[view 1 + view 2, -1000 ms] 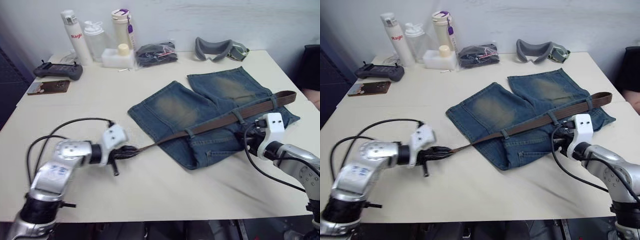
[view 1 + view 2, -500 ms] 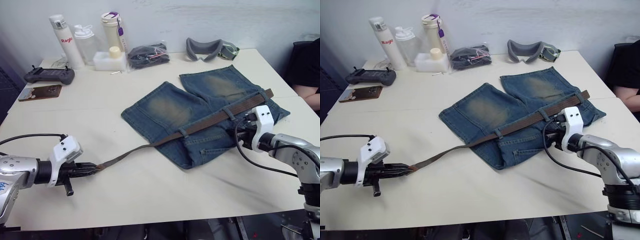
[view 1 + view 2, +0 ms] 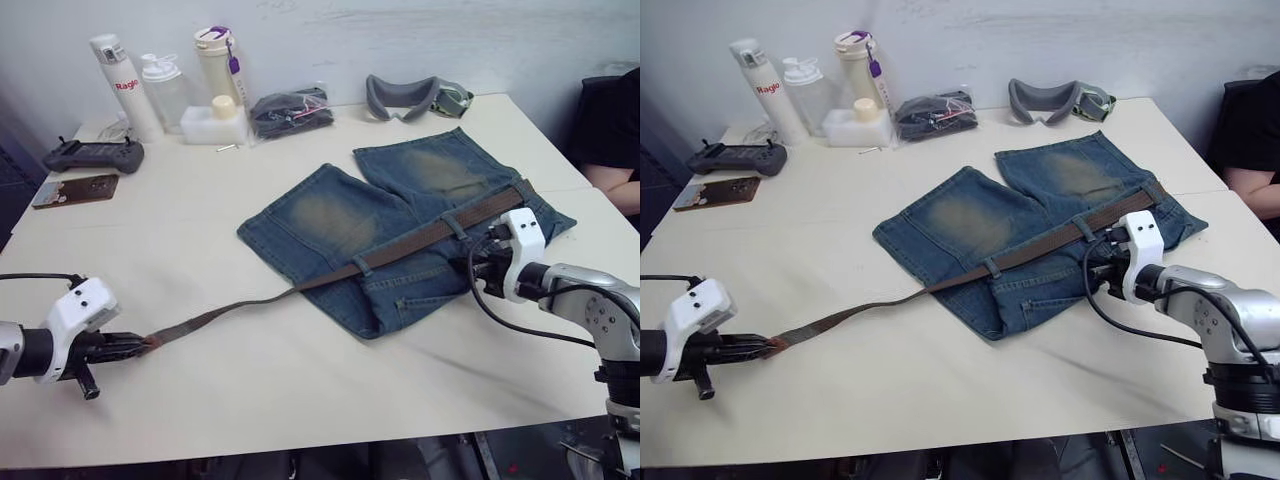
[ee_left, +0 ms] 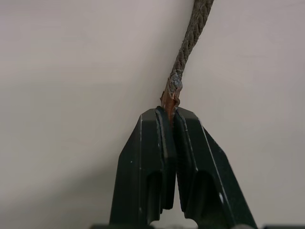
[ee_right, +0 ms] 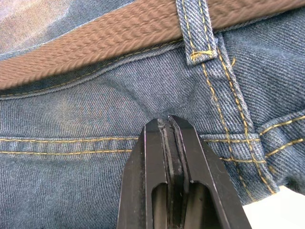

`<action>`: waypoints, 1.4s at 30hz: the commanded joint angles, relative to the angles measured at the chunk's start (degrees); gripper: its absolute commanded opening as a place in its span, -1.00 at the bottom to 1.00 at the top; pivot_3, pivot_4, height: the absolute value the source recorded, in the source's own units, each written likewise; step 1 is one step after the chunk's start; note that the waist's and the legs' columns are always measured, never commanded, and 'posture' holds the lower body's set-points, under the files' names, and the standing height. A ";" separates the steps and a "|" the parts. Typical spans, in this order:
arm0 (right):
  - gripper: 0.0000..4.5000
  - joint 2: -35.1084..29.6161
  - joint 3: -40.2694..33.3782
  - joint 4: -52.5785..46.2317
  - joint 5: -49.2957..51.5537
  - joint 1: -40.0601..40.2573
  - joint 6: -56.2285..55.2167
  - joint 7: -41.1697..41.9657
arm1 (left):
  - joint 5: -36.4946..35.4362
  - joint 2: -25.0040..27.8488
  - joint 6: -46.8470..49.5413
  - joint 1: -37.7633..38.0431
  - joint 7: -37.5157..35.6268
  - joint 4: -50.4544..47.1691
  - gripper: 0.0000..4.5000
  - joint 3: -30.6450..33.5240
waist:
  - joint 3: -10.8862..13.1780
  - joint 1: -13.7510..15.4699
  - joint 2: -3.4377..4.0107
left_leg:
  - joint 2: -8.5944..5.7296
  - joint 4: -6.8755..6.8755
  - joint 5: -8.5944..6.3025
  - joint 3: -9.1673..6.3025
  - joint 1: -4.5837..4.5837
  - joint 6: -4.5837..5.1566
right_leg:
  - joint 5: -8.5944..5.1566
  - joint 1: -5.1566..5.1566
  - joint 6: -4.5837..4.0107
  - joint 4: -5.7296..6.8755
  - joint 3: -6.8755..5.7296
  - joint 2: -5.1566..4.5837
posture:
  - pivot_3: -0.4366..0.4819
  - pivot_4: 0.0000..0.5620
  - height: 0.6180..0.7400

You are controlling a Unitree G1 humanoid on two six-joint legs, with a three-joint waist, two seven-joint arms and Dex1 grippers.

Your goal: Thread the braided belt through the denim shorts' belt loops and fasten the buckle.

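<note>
On pale tabletop (image 3: 300, 390), faded denim shorts (image 3: 340, 215), woven braided belt (image 3: 420, 238)

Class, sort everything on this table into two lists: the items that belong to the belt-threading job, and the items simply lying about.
Job:
olive-brown braided belt
faded blue denim shorts
denim belt loop
left gripper, pinching the belt's tip
right gripper, pinching the denim

Lying about:
white bottles
black controller
grey padded goggles
black bundle
</note>
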 commanded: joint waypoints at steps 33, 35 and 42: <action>0.98 -10.25 -36.97 -46.25 13.17 33.13 10.27 4.32 | 6.51 -59.00 -16.50 -65.19 1.94 28.05 1.00 -51.47 | 1.48 2.75 -0.93 | -0.22 -0.02 0.44 -0.35 -0.35 0.33 | 1.38 0.87 2.65 -1.58 -0.70 -0.03 | -0.05 -0.47 -0.85; 0.98 -10.43 -39.24 -47.37 12.47 34.18 11.16 3.21 | 9.52 -61.79 -17.56 -64.61 2.39 29.79 1.00 -55.18 | 1.53 2.96 -1.01 | -0.22 -0.01 0.44 -0.37 -0.35 0.35 | 1.40 0.88 2.68 -1.57 -0.72 -0.05 | -0.05 -0.47 -0.85; 1.00 -11.81 -40.91 -47.30 11.39 35.36 11.54 1.62 | 22.37 -60.16 -23.30 -63.86 5.10 33.55 0.66 -63.76 | 1.63 3.61 -0.94 | -0.22 0.00 0.45 -0.41 -0.36 0.35 | 1.37 0.91 2.63 -1.60 -0.75 -0.08 | -0.05 -0.47 -0.85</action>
